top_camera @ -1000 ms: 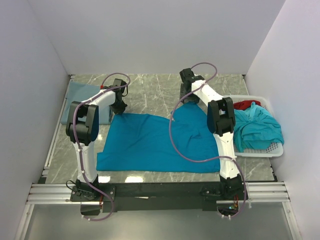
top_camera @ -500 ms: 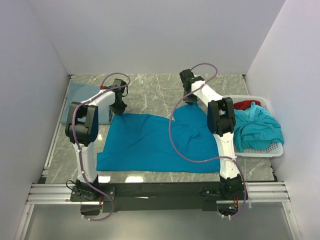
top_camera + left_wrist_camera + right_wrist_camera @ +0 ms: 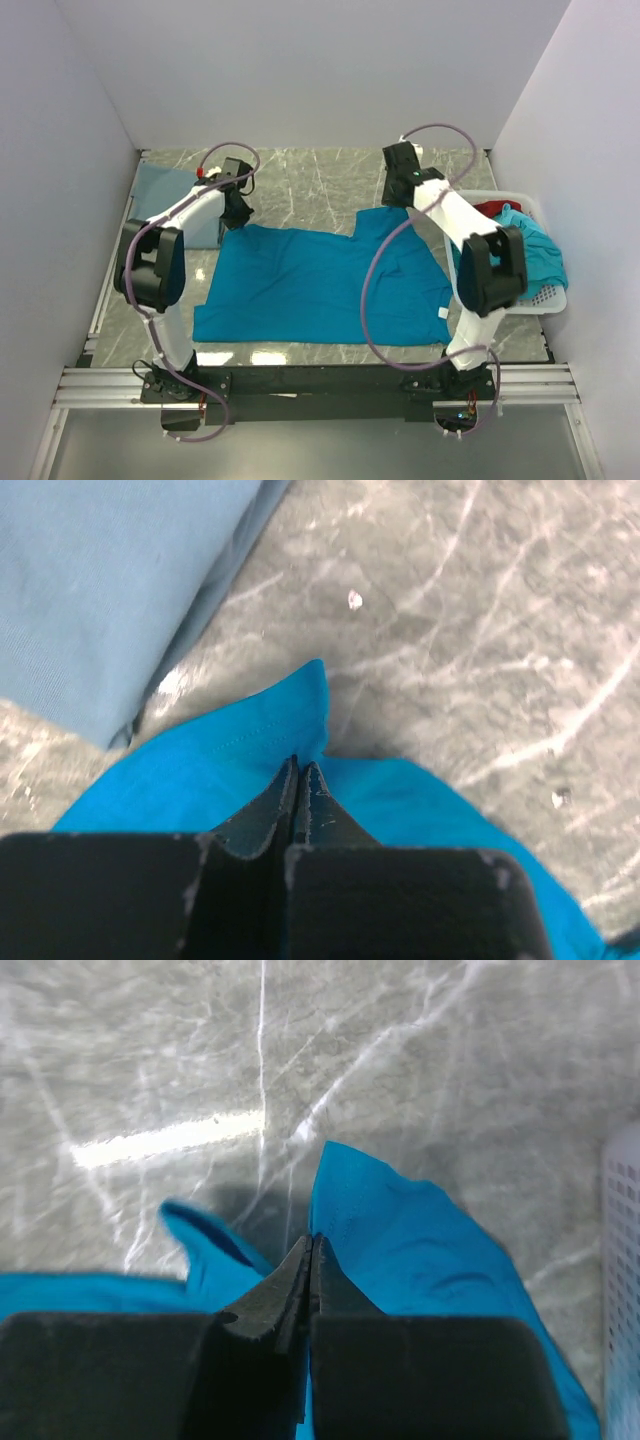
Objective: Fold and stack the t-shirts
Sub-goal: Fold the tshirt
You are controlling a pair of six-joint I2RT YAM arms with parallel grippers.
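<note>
Barely vis.: red t-shirt [image 3: 493, 209] in basket [image 3: 545, 297].

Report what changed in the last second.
The right gripper, shut on the far right corner of the teal shirt, moved right toward the basket, and its elbow swung over the basket. The left gripper stayed clamped on the far left corner. The folded grey-blue shirt did not move.
</note>
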